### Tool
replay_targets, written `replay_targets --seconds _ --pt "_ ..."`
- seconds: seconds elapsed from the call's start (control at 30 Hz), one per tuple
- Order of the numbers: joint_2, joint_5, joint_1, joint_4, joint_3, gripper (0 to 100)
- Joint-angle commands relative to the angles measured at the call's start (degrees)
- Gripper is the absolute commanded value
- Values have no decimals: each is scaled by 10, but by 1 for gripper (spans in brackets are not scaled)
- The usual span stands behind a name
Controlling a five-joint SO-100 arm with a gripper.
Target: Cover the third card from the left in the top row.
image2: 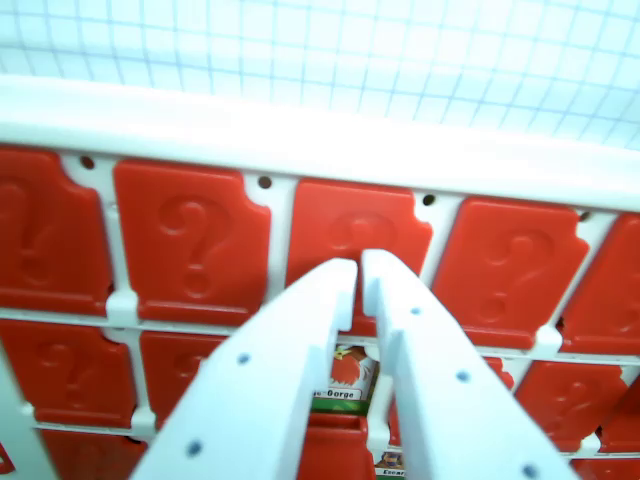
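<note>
I am viewing the board [300, 140] through the wrist camera, and its white frame is running across the upper part of the picture with a pale grid surface [320, 45] lying beyond it at twelve o'clock. The gripper [360, 262] is rising from the six o'clock edge, its two white fingers [270, 380] converging toward the centre of the view. The fingertips are standing almost together, with only a thin slit showing between them, and I am seeing nothing held in that slit. The tips are overlapping the lower edge of a red flap [350, 225] embossed with a question mark; this is the third flap from the wrist view's left in the uppermost visible row, and it is lying directly at twelve o'clock from the tips. I cannot tell whether the tips are touching the flap or hovering above it. Further red question-mark flaps are sitting closed at nine o'clock [190, 240] and at three o'clock [505, 265] of the gripper, each separated from its neighbour by a white rib. In the row below, between the two fingers at six o'clock from the tips, a small card picture [345, 375] is showing: a red figure over a green caption strip whose lettering is too blurred for me to read with confidence. Lower rows of red flaps are partly hidden behind the fingers.
</note>
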Motion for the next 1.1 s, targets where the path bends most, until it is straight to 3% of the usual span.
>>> replay_targets --seconds 0.0,0.3,0.53,1.07 --pt "33 6 5 -15 -68 0" --pt "95 18 18 33 -65 0" --pt "191 40 37 134 -50 0" --pt "389 41 79 374 -18 0"
